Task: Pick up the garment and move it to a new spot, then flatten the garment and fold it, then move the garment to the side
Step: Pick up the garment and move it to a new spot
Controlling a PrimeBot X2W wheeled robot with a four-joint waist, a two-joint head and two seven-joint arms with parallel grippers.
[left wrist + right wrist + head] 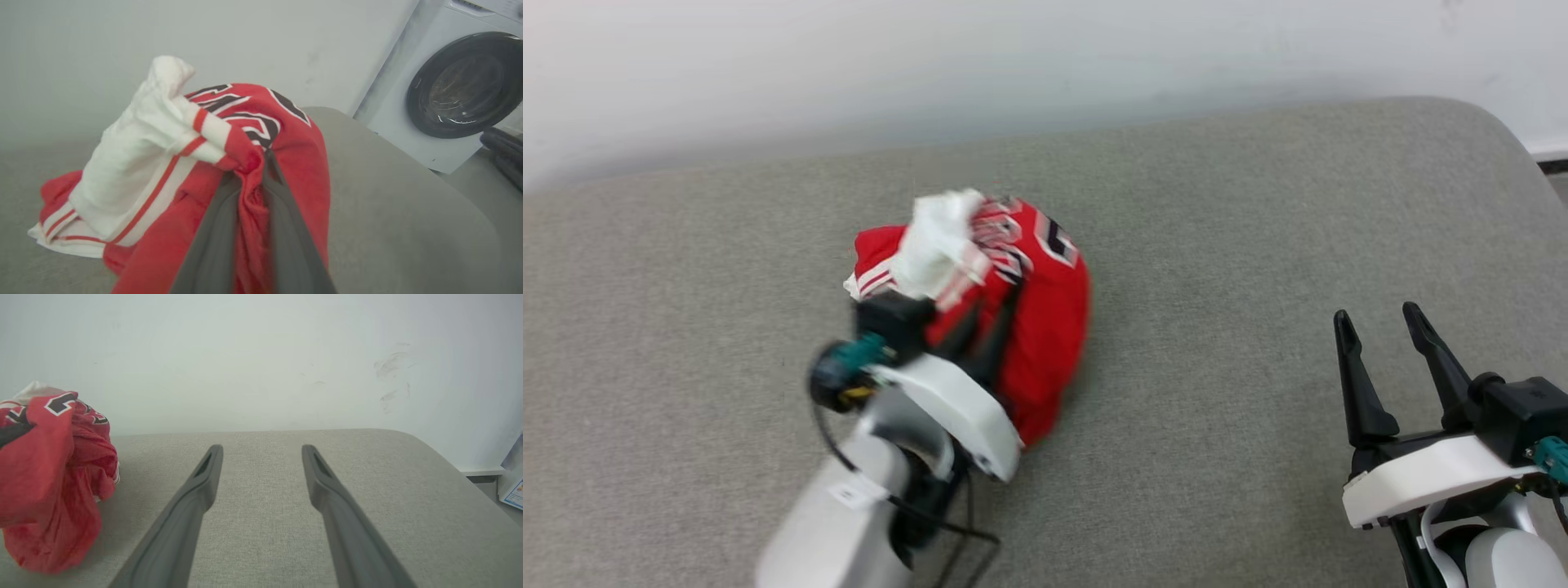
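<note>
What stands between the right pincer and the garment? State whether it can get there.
Probably yes. The right pincer is open, with only grey padded surface between it and the garment, which is bunched and gripped by the left pincer. Nothing lies in between.

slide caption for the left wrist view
Left jaws shut on the bunched red-and-white garment; grey cushion below, washing machine at right.

Pale shells, dark claws.
The left claw (255, 163) and right claw (1376, 314) each carry two long, tapering dark-grey fingers (190, 514) on a black block (1531, 408), backed by a curved white shell (1429, 478). A teal connector (862, 351) sits beside each block. A thin black cable (829, 441) runs along the left silver-grey forearm (849, 531), which bears a small white label (849, 492), perhaps printed, too blurred to read.
</note>
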